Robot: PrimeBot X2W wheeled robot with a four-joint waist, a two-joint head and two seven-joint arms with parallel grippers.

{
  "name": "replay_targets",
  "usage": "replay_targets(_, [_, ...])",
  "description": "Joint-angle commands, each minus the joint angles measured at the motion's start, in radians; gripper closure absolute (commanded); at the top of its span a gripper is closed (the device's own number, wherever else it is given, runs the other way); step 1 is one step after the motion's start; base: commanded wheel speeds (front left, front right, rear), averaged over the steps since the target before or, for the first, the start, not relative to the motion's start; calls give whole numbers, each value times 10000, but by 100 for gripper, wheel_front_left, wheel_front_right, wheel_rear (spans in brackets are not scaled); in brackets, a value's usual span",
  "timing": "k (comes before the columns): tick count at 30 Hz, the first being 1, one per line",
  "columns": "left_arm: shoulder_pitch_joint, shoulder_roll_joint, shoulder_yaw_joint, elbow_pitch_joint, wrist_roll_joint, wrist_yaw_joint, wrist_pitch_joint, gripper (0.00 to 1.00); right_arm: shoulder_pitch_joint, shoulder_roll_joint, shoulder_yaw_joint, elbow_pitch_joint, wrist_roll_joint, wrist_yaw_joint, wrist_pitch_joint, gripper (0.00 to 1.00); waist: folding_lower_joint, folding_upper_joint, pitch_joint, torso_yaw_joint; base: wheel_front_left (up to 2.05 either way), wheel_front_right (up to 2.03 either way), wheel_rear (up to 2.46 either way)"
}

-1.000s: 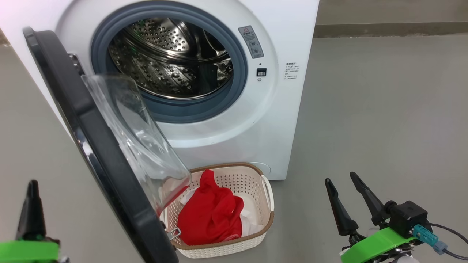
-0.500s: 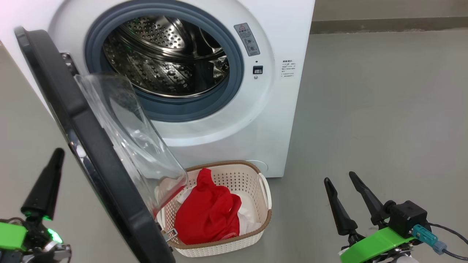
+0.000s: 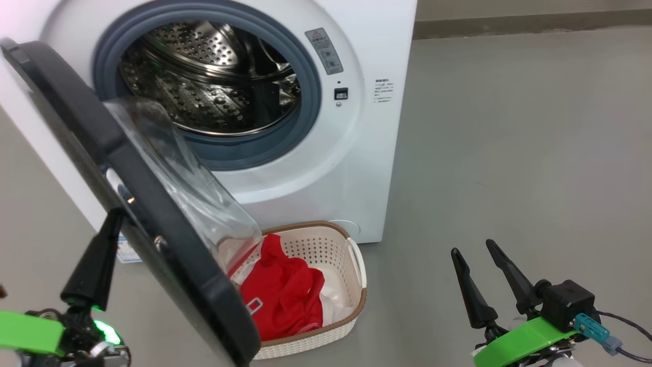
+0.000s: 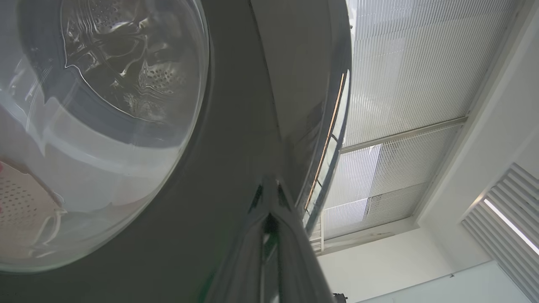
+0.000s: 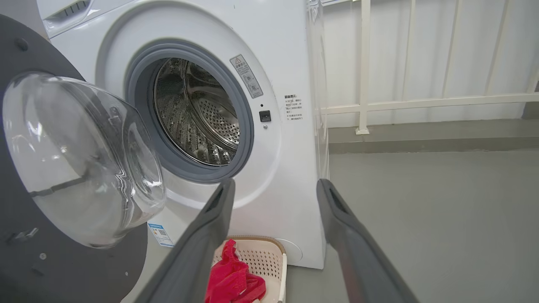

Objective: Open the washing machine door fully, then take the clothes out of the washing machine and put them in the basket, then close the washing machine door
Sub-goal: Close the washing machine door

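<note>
The white washing machine [image 3: 367,66] stands with its steel drum [image 3: 204,86] bare. The washing machine door [image 3: 168,239], black-rimmed with a clear glass bowl [image 3: 173,168], hangs ajar at the left, partly over the basket. My left gripper [image 3: 114,219] is shut, and its tip rests against the door's outer face; the left wrist view shows the joined fingertips [image 4: 269,189] on the dark rim [image 4: 219,168]. In the cream basket [image 3: 358,300] at the machine's foot lie the red and white clothes [image 3: 280,295]. My right gripper [image 3: 471,248] is open over the floor, right of the basket.
Grey floor [image 3: 509,153] stretches to the right of the machine. A white railing [image 5: 421,101] and a low kerb run behind it. A cable [image 3: 626,326] trails from my right wrist. The door's lower edge hides the basket's left part.
My left gripper has risen and moved right, up to the door's outer face. The door has swung a little towards the machine. The camera has also shifted; the right gripper is unchanged.
</note>
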Motion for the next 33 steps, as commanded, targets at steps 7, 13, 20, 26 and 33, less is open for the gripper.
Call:
replay_targets(7, [-329,138,-230,-69,-410,-207,-452,100,-515,-109,324,-231,33,63,-63,0,0,0,228,-636,0,0,0])
replay_targets(13, [-584,137,-413,131,-630,-352,-698,100,-566,-153,346,-243,18,63,-63,0,0,0,365,-1099,0,0,0])
replay_targets(20, [-1226,137,-502,811,-690,-502,-1177,100,-693,-200,362,-327,4,63,-63,0,0,0,744,-1882,0,0,0])
replay_targets(26, [-2280,160,-365,1561,-605,-619,-1547,100,-833,-151,338,-407,-7,63,-63,0,0,0,1216,-2215,0,0,0])
replay_targets(33, [-3615,276,-457,2485,-382,-888,-1782,100,-1116,-41,304,-477,-30,63,-63,0,0,0,1826,-2386,0,0,0])
